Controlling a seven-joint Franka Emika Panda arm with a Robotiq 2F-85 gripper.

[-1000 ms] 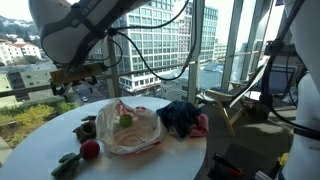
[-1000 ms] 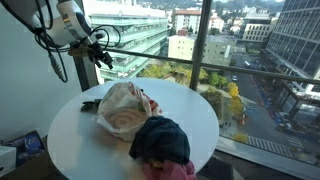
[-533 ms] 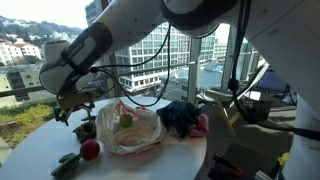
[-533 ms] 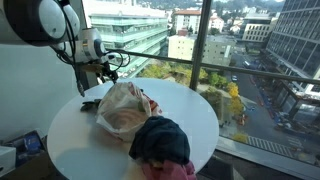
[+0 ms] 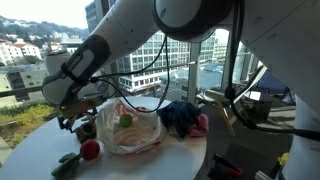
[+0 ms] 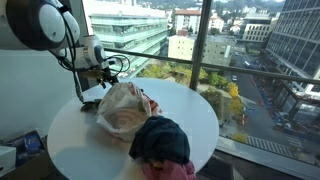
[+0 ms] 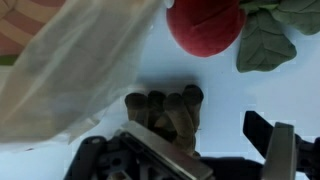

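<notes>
We see a round white table [image 5: 35, 150] beside tall windows, with city buildings outside. The robot's gripper [image 5: 78, 118] hangs low over the table edge nearest the window in an exterior view [image 6: 97, 88]. Its jaws are spread wide and grasp nothing.

Directly below it lies a small dark brown soft toy [image 7: 165, 112], resting on the table next to a plastic bag. In the wrist view we see four rounded, finger-like lobes side by side at one end. The lobes point up the picture, away from the gripper [image 7: 215, 145] and toward a red soft toy. The brown toy's lower part is hidden behind the gripper body, so we cannot tell its full length. What we can see runs from the gripper toward the lobes. It sits nearer one finger than the other and touches neither.

The red soft toy [image 7: 205, 25] is round with green leaves and lies just beyond the lobes, apart from them.

The plastic bag [image 5: 128, 130] is crumpled and translucent and lies open near the table's centre. Inside we make out something green and something striped in red and yellow.

Beyond the bag lies a bunched dark blue cloth [image 5: 180, 118] with a pink cloth [image 5: 201, 126] touching it.
</notes>
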